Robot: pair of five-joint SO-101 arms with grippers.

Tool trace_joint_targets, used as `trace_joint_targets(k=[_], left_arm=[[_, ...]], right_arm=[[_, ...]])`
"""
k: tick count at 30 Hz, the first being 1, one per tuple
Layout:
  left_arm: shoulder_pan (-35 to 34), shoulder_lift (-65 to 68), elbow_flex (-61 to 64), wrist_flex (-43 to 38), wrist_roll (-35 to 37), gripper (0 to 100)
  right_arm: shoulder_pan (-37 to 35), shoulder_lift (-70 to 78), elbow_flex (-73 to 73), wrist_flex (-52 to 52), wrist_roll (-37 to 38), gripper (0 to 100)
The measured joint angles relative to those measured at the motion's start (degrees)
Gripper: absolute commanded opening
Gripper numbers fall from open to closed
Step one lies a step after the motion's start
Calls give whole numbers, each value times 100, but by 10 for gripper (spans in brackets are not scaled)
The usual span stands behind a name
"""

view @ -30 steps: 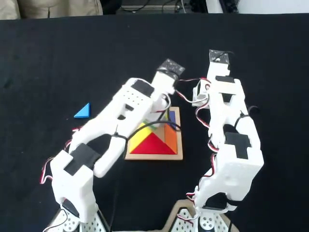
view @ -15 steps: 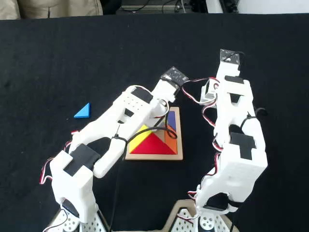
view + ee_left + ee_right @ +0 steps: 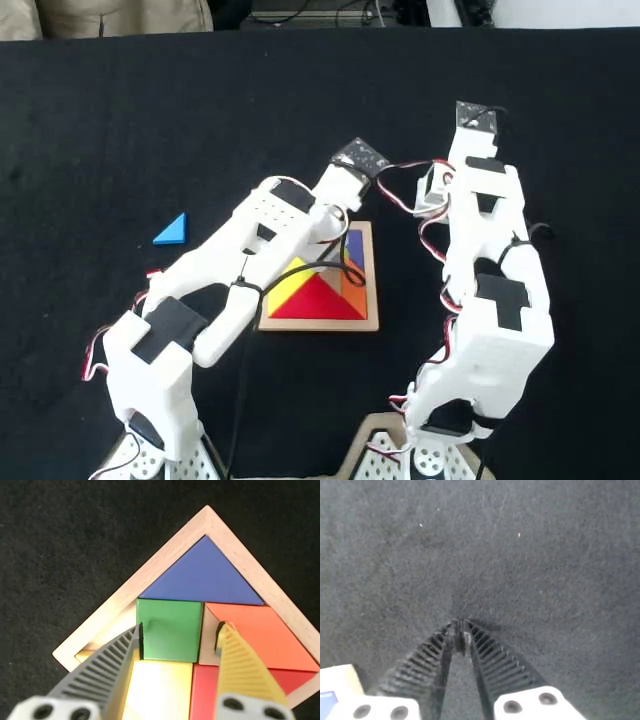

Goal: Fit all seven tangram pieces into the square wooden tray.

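The square wooden tray point(image 3: 320, 323) lies mid-table under my left arm point(image 3: 270, 220). Inside the tray point(image 3: 250, 569) sit a dark blue triangle point(image 3: 202, 575), a green square point(image 3: 170, 630), an orange piece point(image 3: 260, 635), a yellow piece point(image 3: 155, 690) and a red piece point(image 3: 205, 695). My left gripper point(image 3: 179, 639) is open and straddles the green square, with a gap at one finger. Bare tray floor point(image 3: 112, 625) shows beside the square. A light blue triangle point(image 3: 171, 230) lies on the cloth far left of the tray. My right gripper point(image 3: 459, 627) is shut and empty over black cloth.
The right arm point(image 3: 490, 260) stands just right of the tray, its wrist reaching past the tray's far edge. A tray corner point(image 3: 337, 680) shows in the right wrist view. Black cloth point(image 3: 120, 120) covers the whole table.
The right arm has shifted slightly to the right. The left arm's wrist shifted slightly over the tray, then both held still.
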Motion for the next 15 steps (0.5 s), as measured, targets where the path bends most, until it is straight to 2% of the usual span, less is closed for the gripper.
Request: trace_joint_targets(k=[7,15], left_arm=[[0,-79,0,123,-26,245],[79,-1943,-281,1732,-35,243]], right_arm=[[0,0,0,0,0,11],[9,0,0,0,0,11]])
